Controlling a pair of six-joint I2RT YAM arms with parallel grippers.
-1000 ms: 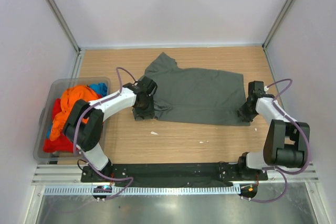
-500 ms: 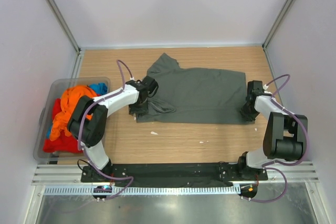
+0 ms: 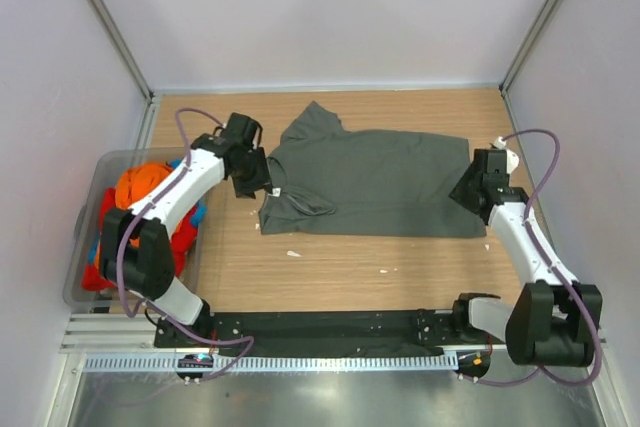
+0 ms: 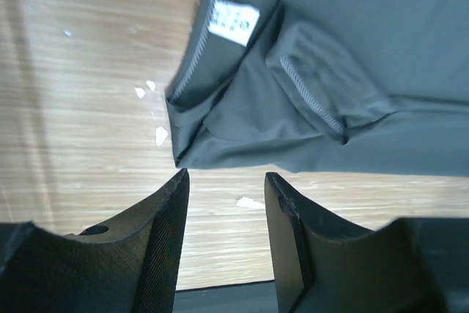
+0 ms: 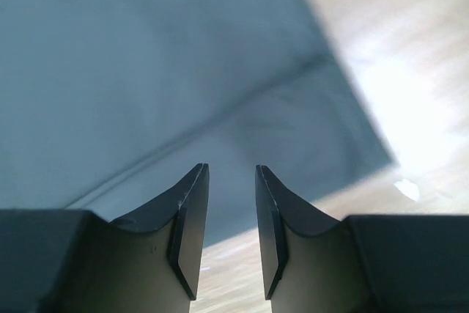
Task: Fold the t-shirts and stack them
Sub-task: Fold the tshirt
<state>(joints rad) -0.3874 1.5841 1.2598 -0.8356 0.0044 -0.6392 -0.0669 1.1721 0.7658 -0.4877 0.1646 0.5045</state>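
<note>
I've just pulled back: my left jaws and right jaws are spread, empty. The shirt [image 3: 380, 182] lies flat mid-worktop [image 3: 340, 267], near sleeve tucked in, ready for folding.

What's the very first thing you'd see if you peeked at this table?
A big dark grey-green t-shirt lying spread out in the middle of the wooden table. Next, the see-through bin at the left edge, stuffed with a bright orange shirt and a red shirt. The left gripper and right gripper hover open at the t-shirt's two ends, holding nothing.
</note>
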